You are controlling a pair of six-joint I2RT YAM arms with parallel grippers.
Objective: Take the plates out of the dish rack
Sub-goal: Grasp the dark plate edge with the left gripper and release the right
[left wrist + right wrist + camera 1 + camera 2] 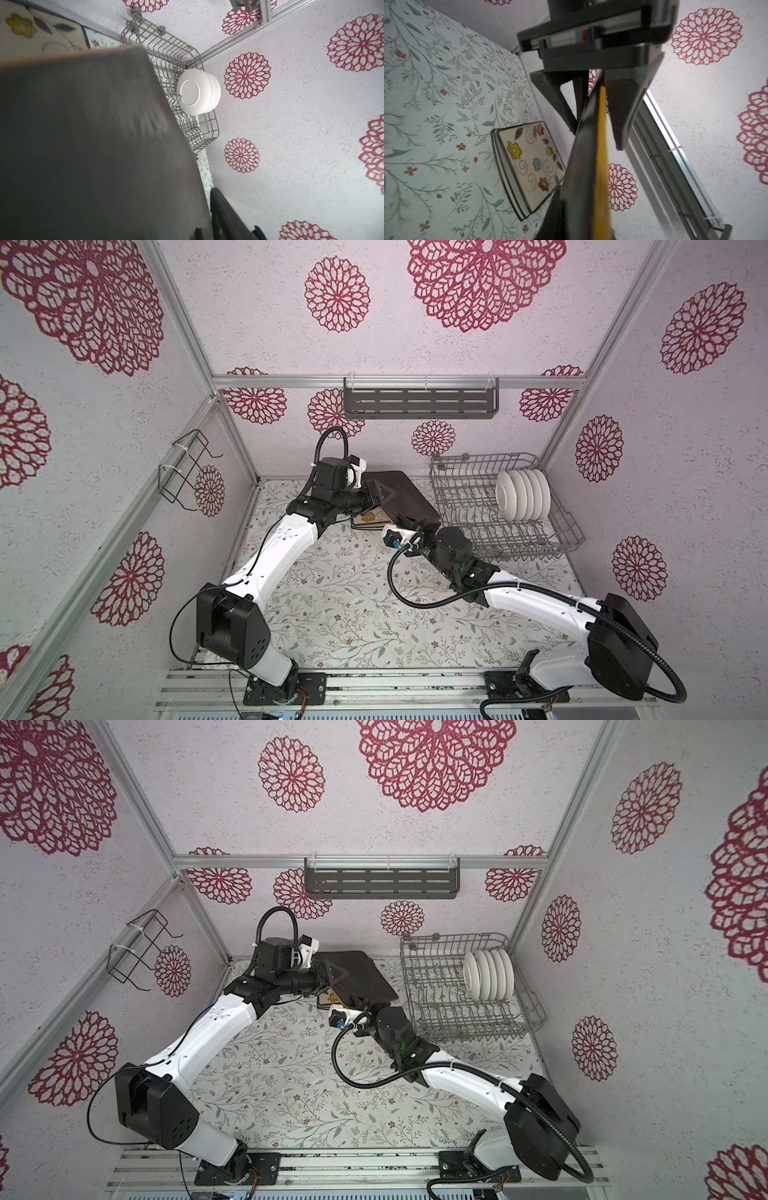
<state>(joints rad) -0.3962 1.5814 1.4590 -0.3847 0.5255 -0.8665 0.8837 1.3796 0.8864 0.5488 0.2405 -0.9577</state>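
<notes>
Hold the black plate [401, 493] level, right claw [417, 526] pinched shut on its corner. Check the left claw [380, 494], astride the opposite side, grip impossible to tell, before lowering.

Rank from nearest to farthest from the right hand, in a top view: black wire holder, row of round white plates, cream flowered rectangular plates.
1. Cream flowered rectangular plates: just left of the right hand, under the black square plate it grips.
2. Row of round white plates: right, in the grey wire dish rack.
3. Black wire holder: far left, on the wall.
</notes>
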